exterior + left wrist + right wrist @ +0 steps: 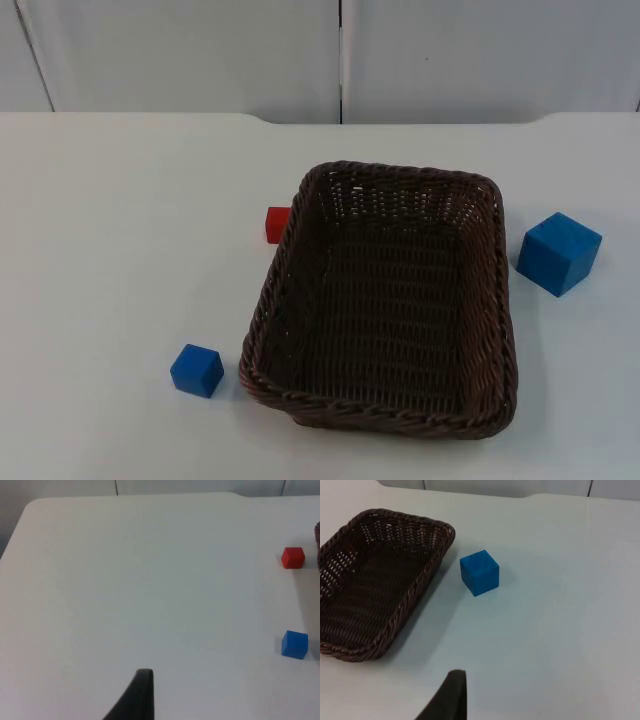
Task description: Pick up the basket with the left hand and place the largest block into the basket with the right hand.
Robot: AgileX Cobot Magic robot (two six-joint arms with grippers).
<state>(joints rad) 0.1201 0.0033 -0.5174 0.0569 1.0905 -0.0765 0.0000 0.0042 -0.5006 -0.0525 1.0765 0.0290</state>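
1. Basket (380,300): dark wicker, rectangular, empty, flat on the table (120,230), mid-table; not yet lifted.
2. Big blue block (559,253): largest of three, just beside the basket's right wall, apart from it.
3. Small blue block (197,370): near the basket's front left corner. Red block (277,224): against its left wall.
4. Left gripper (142,695): above bare table left of the basket; open or closed, cannot tell.
5. Right gripper (451,695): waits, aimed toward the big blue block; state likewise unclear.
6. Handling advice: clamp the left rim between the two small blocks, lift level, then load.
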